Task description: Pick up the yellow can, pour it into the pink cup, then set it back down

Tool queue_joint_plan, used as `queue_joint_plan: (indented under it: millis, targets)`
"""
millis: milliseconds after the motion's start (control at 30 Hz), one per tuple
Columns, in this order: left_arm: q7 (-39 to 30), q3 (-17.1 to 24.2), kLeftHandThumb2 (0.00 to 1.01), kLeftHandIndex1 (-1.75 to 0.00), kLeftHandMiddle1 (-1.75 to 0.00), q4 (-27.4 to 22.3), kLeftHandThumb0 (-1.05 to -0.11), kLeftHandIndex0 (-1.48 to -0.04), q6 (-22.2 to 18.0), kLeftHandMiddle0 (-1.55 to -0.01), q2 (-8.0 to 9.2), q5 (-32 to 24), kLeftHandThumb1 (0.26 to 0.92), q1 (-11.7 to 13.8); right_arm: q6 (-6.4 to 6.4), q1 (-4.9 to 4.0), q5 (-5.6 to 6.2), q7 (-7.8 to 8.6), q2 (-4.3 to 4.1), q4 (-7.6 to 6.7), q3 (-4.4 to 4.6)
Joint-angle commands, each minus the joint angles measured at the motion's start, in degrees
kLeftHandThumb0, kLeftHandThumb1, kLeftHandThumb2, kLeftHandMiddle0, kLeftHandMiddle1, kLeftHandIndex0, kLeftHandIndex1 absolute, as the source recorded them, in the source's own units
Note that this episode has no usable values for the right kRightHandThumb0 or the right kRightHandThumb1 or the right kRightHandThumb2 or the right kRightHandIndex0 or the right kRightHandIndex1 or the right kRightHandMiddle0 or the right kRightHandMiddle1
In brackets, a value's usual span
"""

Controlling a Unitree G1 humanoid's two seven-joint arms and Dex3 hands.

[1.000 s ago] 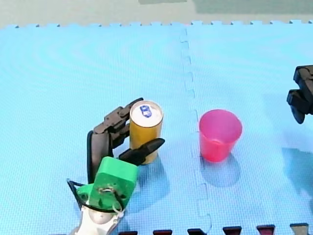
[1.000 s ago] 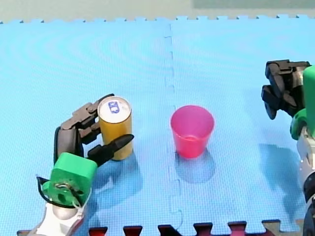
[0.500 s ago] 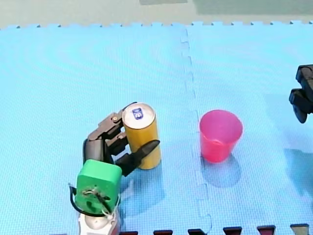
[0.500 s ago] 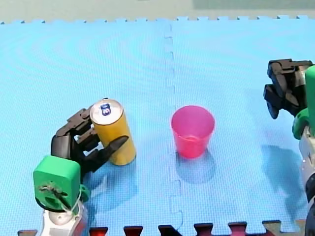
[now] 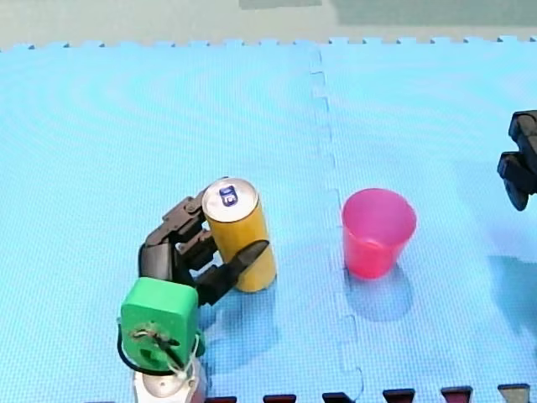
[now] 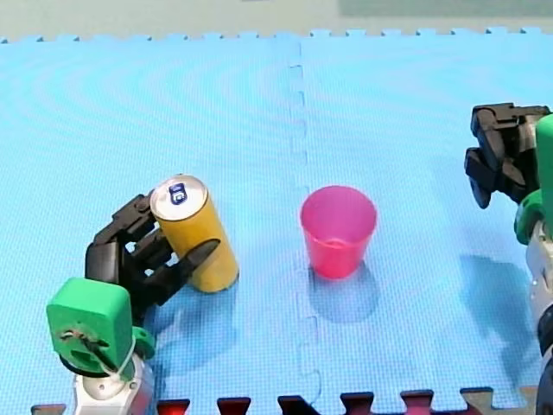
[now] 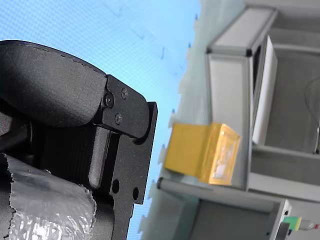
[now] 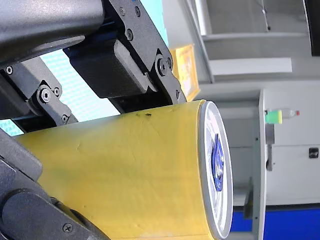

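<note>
From the head views, my left hand (image 5: 189,256) is closed around the yellow metal drink can (image 5: 239,239), thumb on the near side and fingers behind. The can is tilted, its top leaning away from the pink plastic cup (image 5: 377,235), which stands upright to its right on the blue foam mat (image 5: 126,126). My right hand (image 6: 499,156) hangs near the mat's right edge, open and empty.

In the second wrist view, black fingers (image 8: 120,65) press against the can's yellow side.

The first wrist view shows black hand parts (image 7: 75,130) over the mat, with a yellow box (image 7: 202,152) beyond its edge.
</note>
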Motion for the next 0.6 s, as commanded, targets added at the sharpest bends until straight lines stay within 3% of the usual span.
queue_joint_plan:
  millis: [0,67,133,267,567]
  targets:
    - [10.1,-5.7,0.00,0.00,0.00,0.0,-0.716,-0.53,7.9,-0.59,2.77,9.2,0.699,0.3,-0.20,-0.14,0.08,-0.14,-0.11,-0.12,-0.08]
    - [13.7,-8.6,0.01,0.00,0.00,-1.0,-0.925,-0.38,12.2,-0.45,4.14,13.8,0.731,0.0,-0.21,-0.10,0.12,-0.13,-0.11,-0.11,-0.10]
    - [13.9,-9.3,0.03,0.00,0.00,-1.9,-1.022,-0.27,13.6,-0.35,4.52,15.0,0.780,0.1,-0.27,-0.04,0.12,-0.13,-0.10,-0.09,-0.10]
    - [13.8,-9.7,0.03,0.00,0.00,-3.2,-1.047,-0.19,13.7,-0.19,4.75,15.6,0.807,0.8,-0.35,0.03,0.12,-0.08,-0.11,-0.06,-0.12]
    - [12.9,-10.9,0.02,0.00,0.00,-5.5,-1.048,-0.18,14.6,-0.15,5.42,14.7,0.807,1.7,-0.24,-0.10,0.20,-0.05,-0.03,0.05,-0.20]
